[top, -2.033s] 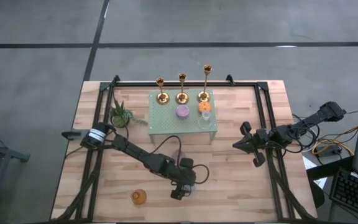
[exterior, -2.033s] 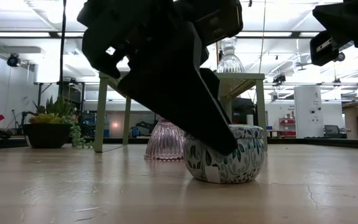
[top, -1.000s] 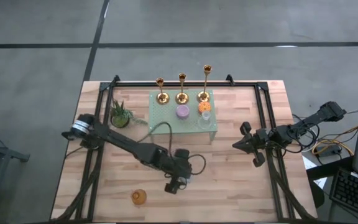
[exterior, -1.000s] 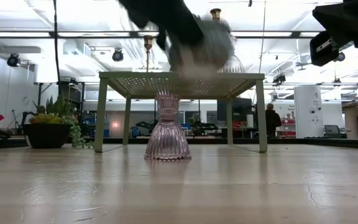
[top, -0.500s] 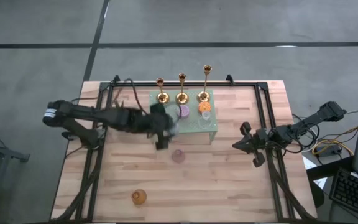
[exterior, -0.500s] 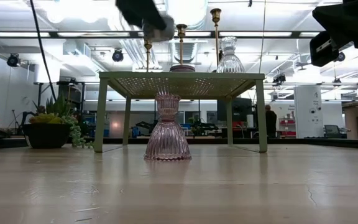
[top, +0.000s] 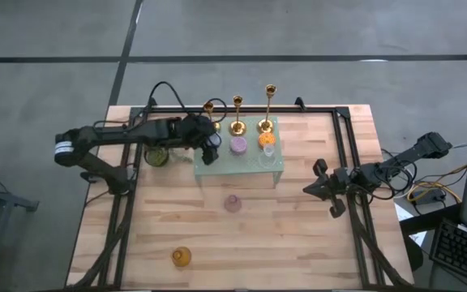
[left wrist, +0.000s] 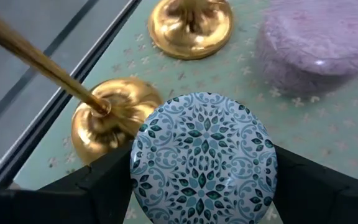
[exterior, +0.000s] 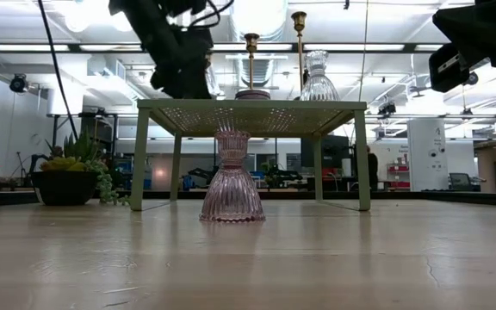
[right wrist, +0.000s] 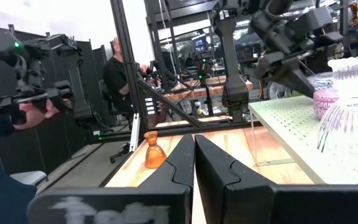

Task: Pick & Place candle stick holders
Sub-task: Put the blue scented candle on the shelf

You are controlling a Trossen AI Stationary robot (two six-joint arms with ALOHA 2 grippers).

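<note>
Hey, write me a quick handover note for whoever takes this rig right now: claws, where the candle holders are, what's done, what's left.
Left claw: shut on the blue patterned holder, over the green stand's left end, beside the shortest gold candlestick.
Right claw: shut, empty, waiting at the table's right side.
On the stand: three gold candlesticks, purple holder, orange holder, clear holder.
On the table: pink holder in front of the stand, amber holder near the front edge.
Left: set down the blue one; pink and amber likely follow.
</note>
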